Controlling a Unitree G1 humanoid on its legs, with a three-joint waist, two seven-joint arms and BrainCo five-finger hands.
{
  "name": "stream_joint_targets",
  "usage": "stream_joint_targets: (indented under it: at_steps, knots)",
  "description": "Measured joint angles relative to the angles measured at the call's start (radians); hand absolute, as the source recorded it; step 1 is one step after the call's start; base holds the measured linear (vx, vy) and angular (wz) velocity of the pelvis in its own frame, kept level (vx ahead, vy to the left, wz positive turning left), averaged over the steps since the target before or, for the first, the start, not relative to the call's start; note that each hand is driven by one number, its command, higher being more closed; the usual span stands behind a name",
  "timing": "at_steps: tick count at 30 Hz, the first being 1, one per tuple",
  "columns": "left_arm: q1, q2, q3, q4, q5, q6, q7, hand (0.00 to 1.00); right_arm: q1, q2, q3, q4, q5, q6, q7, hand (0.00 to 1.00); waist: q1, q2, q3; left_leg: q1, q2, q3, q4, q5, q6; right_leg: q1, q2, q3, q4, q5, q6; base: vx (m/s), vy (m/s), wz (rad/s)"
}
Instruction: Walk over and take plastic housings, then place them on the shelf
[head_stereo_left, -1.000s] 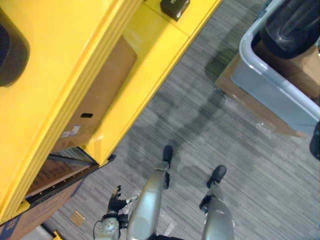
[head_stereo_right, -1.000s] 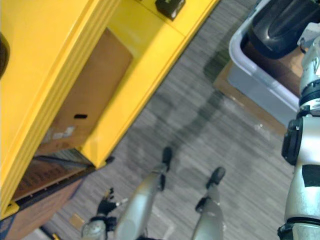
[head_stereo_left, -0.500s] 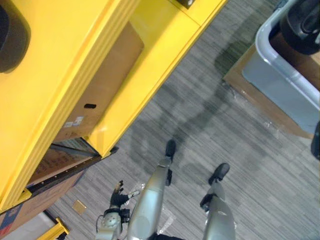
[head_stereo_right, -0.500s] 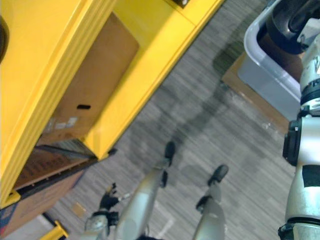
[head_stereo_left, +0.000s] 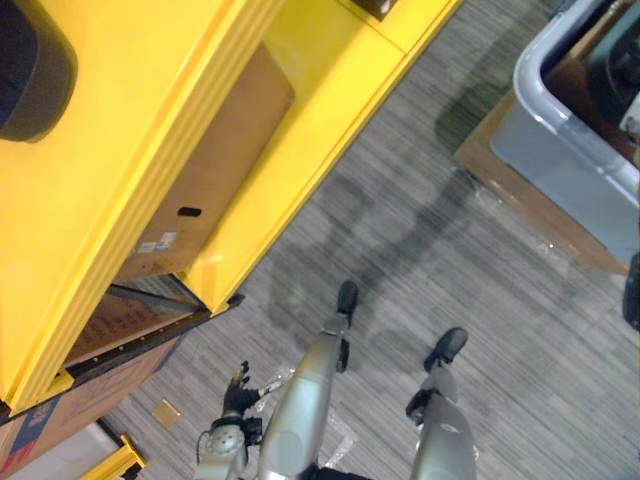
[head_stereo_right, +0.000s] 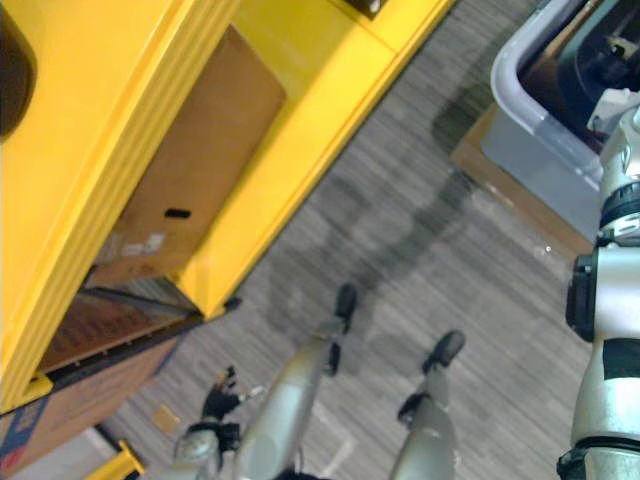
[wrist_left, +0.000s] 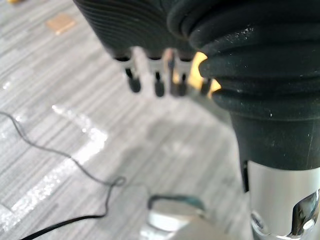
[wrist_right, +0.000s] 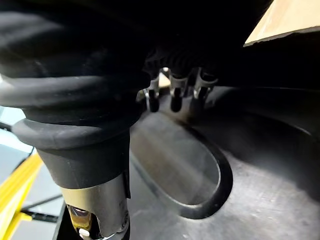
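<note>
Plastic housing lies in grey bin, long axis hidden.

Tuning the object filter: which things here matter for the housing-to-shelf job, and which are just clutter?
Job: black plastic housing under the right hand; grey bin it lies in; yellow shelf.
Lying about: cardboard box inside the shelf; cardboard scrap on the floor; cardboard sheet under the bin. Left hand hangs idle, open.
</note>
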Motion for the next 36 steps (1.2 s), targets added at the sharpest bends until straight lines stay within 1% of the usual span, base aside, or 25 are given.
stream_joint_targets:
  at_steps: [2, 6, 9, 14, 17, 20, 22, 23, 24, 26, 31, 32, 36]
  knots:
    - [0.000, 0.000, 0.000, 0.000, 0.000, 0.000, 0.000, 0.00, 0.010, -0.008, -0.005, -0.002, -0.020, 0.000, -0.002, 0.00, -0.003, 0.000, 0.000, 0.001, -0.002, 0.001, -0.013, 0.009, -0.002, -0.005, 0.001, 0.001, 0.000, 0.000, 0.000, -0.07, 0.004, -0.02]
    - [0.001, 0.001, 0.002, 0.002, 0.000, 0.002, 0.000, 0.00, 0.032, -0.017, -0.079, -0.001, -0.045, 0.001, -0.001, 0.00, -0.012, 0.000, 0.000, 0.002, 0.002, 0.005, -0.014, 0.015, -0.003, -0.008, 0.003, 0.004, 0.001, 0.000, 0.000, -0.07, 0.001, -0.04]
    - [0.002, 0.001, 0.006, 0.002, -0.001, 0.006, 0.000, 0.00, 0.037, -0.025, -0.109, 0.002, -0.066, 0.014, 0.001, 0.00, -0.019, 0.000, 0.000, 0.004, 0.004, 0.007, -0.013, 0.017, -0.004, -0.008, 0.004, 0.006, 0.001, 0.000, 0.000, -0.06, 0.001, -0.03]
    - [0.002, 0.001, 0.009, 0.012, -0.001, 0.006, 0.001, 0.00, 0.062, -0.025, -0.108, -0.001, -0.133, 0.032, -0.001, 0.00, -0.034, -0.001, -0.001, 0.014, 0.008, 0.017, -0.013, 0.019, -0.003, -0.010, 0.004, 0.024, 0.012, 0.000, 0.000, -0.06, 0.007, -0.07]
    - [0.002, 0.002, 0.009, 0.016, -0.001, 0.006, 0.001, 0.00, 0.076, -0.025, -0.104, -0.020, -0.165, 0.030, -0.009, 0.00, -0.039, -0.002, -0.001, 0.014, 0.009, 0.026, -0.014, 0.021, -0.002, -0.015, 0.003, 0.033, 0.014, 0.000, 0.000, -0.07, 0.008, -0.09]
    - [0.002, 0.002, 0.009, 0.024, -0.001, 0.000, 0.002, 0.00, 0.104, -0.025, -0.075, -0.072, -0.181, 0.027, -0.027, 0.00, -0.047, -0.002, -0.001, 0.013, 0.011, 0.027, -0.016, 0.024, -0.003, -0.020, 0.004, 0.034, 0.014, 0.000, 0.000, -0.05, -0.004, -0.03]
    - [0.002, 0.005, 0.009, 0.034, -0.001, -0.003, 0.002, 0.00, 0.104, -0.024, -0.057, -0.118, -0.214, 0.018, -0.030, 0.00, -0.062, -0.003, -0.001, 0.009, 0.011, 0.027, -0.029, 0.034, -0.004, -0.034, 0.003, 0.037, 0.021, 0.000, 0.000, -0.07, -0.010, -0.01]
    - [0.002, 0.005, 0.008, 0.036, -0.001, -0.003, 0.002, 0.00, 0.104, -0.024, -0.056, -0.126, -0.222, 0.015, -0.033, 0.00, -0.064, -0.003, -0.001, 0.008, 0.011, 0.027, -0.030, 0.035, -0.004, -0.036, 0.003, 0.037, 0.021, 0.000, 0.000, -0.05, -0.009, 0.00]
    - [0.002, 0.005, 0.008, 0.037, -0.001, -0.004, 0.002, 0.00, 0.104, -0.024, -0.042, -0.134, -0.236, 0.001, -0.049, 0.00, -0.065, -0.003, -0.001, 0.007, 0.012, 0.028, -0.030, 0.036, -0.004, -0.036, 0.003, 0.037, 0.021, 0.000, 0.000, -0.05, -0.009, -0.02]
    - [0.002, 0.005, 0.008, 0.039, 0.000, -0.008, 0.003, 0.00, 0.104, -0.024, -0.028, -0.156, -0.259, -0.003, -0.070, 0.00, -0.067, -0.003, -0.001, 0.007, 0.013, 0.028, -0.030, 0.036, -0.004, -0.036, 0.005, 0.038, 0.021, 0.000, 0.000, -0.05, -0.008, -0.01]
    - [0.002, 0.006, 0.007, 0.040, -0.001, -0.015, 0.005, 0.00, 0.098, -0.024, -0.028, -0.215, -0.281, -0.039, -0.123, 0.00, -0.068, -0.003, -0.001, 0.007, 0.012, 0.025, -0.030, 0.039, -0.002, -0.036, 0.004, 0.036, 0.023, 0.001, 0.000, -0.04, -0.004, 0.02]
    - [0.002, 0.006, 0.007, 0.040, -0.001, -0.015, 0.008, 0.00, 0.097, -0.024, -0.029, -0.238, -0.281, -0.040, -0.135, 0.00, -0.069, -0.003, -0.001, 0.005, 0.012, 0.022, -0.030, 0.040, -0.002, -0.036, 0.004, 0.035, 0.024, 0.001, 0.000, -0.04, -0.003, 0.06]
    - [0.002, 0.006, 0.007, 0.041, 0.000, -0.015, 0.031, 0.00, 0.088, -0.023, -0.050, -0.371, -0.278, -0.058, -0.176, 0.00, -0.086, -0.003, -0.001, -0.003, 0.010, 0.007, -0.041, 0.055, -0.002, -0.040, 0.003, 0.028, 0.024, 0.001, 0.001, -0.05, -0.006, 0.13]
